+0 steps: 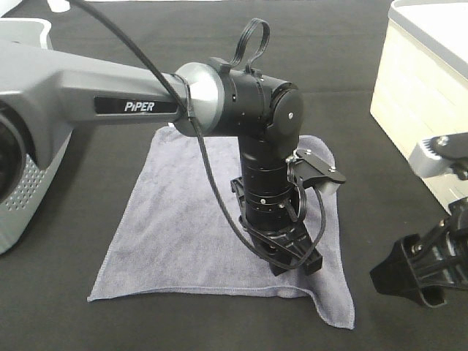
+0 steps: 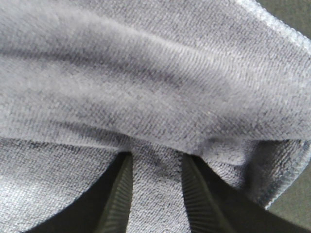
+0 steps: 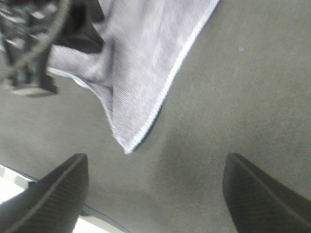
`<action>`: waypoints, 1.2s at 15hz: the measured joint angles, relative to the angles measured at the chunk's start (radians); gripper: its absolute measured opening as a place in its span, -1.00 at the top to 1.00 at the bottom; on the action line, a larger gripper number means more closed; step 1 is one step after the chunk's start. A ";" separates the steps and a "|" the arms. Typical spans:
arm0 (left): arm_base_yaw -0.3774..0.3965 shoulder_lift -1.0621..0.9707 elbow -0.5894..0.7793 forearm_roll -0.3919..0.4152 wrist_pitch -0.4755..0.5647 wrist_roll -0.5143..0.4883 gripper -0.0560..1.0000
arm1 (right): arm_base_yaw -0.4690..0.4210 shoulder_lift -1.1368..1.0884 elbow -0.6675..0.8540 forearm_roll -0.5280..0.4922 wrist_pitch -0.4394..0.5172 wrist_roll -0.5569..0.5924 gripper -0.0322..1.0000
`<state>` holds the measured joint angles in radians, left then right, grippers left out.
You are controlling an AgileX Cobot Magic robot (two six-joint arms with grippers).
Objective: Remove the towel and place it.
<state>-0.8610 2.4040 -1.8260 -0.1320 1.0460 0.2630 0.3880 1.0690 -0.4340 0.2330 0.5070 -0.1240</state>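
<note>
The towel [image 1: 183, 219] is soft grey-lavender terry cloth, finely ribbed, with a stitched hem. Beneath it the tabletop mat [image 1: 58, 322] is matt black fabric. The left gripper [image 1: 295, 257] looks like matt black plastic; its fingers [image 2: 119, 199] are ridged.

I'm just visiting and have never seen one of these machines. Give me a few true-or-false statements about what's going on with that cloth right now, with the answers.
1. The left end effector has a fold of the towel pinched between its fingers. True.
2. The towel is bright red. False: it is grey-lavender.
3. The right end effector is gripping a towel corner. False: it is open and holds nothing, with only the black mat between its fingers.
4. Most of the towel lies spread on the black mat. True.
5. The towel is already inside the white bin at the right. False: it lies on the mat, apart from the bin.
</note>
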 joint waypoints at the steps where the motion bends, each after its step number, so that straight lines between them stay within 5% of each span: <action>1: 0.000 0.000 0.000 0.000 0.000 0.000 0.26 | 0.000 -0.016 0.000 0.000 0.002 0.000 -0.49; 10: 0.000 0.014 -0.158 0.052 0.161 -0.076 0.02 | 0.000 -0.029 0.000 -0.001 0.010 0.001 -0.49; 14: 0.013 -0.080 -0.162 0.074 0.164 -0.188 0.02 | 0.000 -0.029 -0.092 -0.021 0.137 0.001 -0.49; 18: 0.105 -0.205 -0.162 0.078 0.165 -0.317 -0.10 | 0.000 -0.029 -0.232 -0.036 0.299 0.027 -0.49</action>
<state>-0.7560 2.1990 -1.9880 -0.0540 1.2110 -0.0540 0.3880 1.0400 -0.6660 0.1970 0.8060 -0.0970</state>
